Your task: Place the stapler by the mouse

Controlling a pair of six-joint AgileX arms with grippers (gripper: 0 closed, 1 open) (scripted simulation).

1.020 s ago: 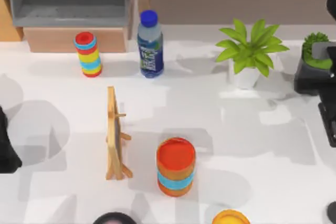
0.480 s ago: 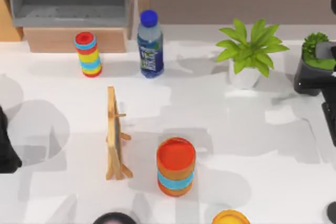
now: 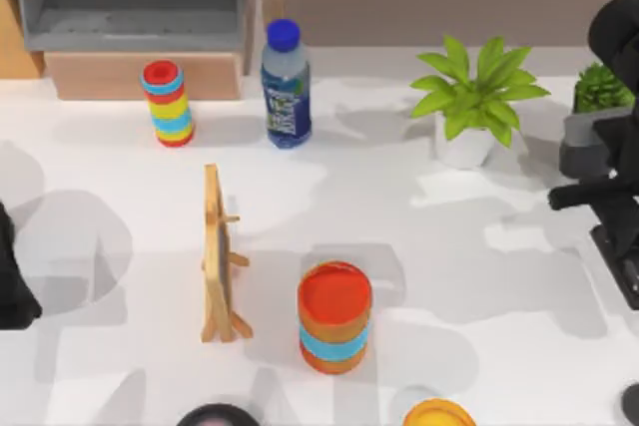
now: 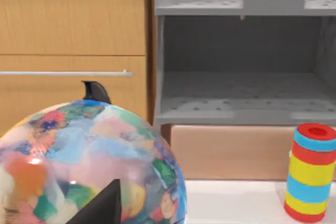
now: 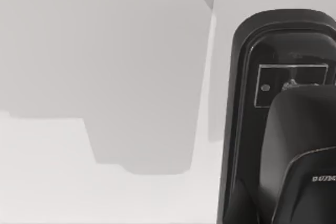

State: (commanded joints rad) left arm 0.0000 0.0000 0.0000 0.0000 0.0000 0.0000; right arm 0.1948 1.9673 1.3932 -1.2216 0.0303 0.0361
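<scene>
The black stapler (image 5: 247,114) is held up off the white table, with a white-edged label near its end. My right gripper (image 5: 302,166) holds it and covers part of it. From above, the right gripper (image 3: 607,209) is at the table's right edge, and the dark bar under it (image 3: 627,271) looks like the stapler. I cannot pick out the mouse for sure. A dark rounded thing (image 3: 215,415) is cut off by the front edge. My left arm (image 3: 12,276) is parked at the left edge.
A wooden easel (image 3: 218,258) and a striped cylinder (image 3: 334,316) stand mid-table. At the back are a smaller striped cylinder (image 3: 168,103), a bottle (image 3: 286,84), a leafy plant (image 3: 475,97) and a small potted plant (image 3: 597,112). A colourful globe (image 4: 79,166) sits close to the left gripper.
My right arm has swung left and toward the front at the right edge. Everything else on the table is where it was.
</scene>
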